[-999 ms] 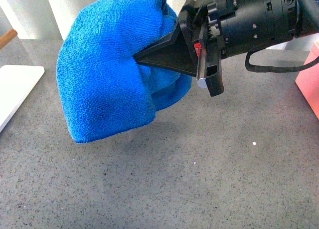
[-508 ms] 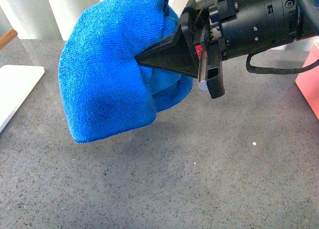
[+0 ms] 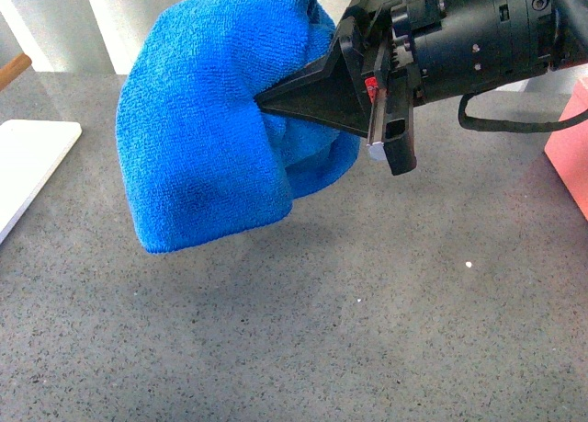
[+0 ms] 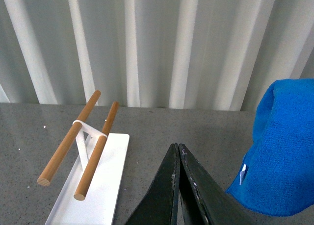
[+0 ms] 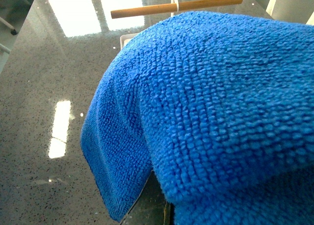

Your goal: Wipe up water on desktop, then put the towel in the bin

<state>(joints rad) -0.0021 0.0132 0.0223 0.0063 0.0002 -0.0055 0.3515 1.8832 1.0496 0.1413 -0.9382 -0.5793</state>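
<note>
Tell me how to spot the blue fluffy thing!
Look over the broad dark grey speckled desktop. Hanging above it, clear of the surface, is the bright blue fluffy microfibre towel, pinched by the black right tool. It's the only soft, blue thing; the flat white board nearby lies on the desktop.

One towel (image 3: 211, 128), two rods (image 4: 68, 137).

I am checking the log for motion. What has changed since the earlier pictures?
The right end effector, shut on the towel, carried it slightly up and to the right in the front view. The grip is unchanged; the towel still hangs above the desktop.
</note>
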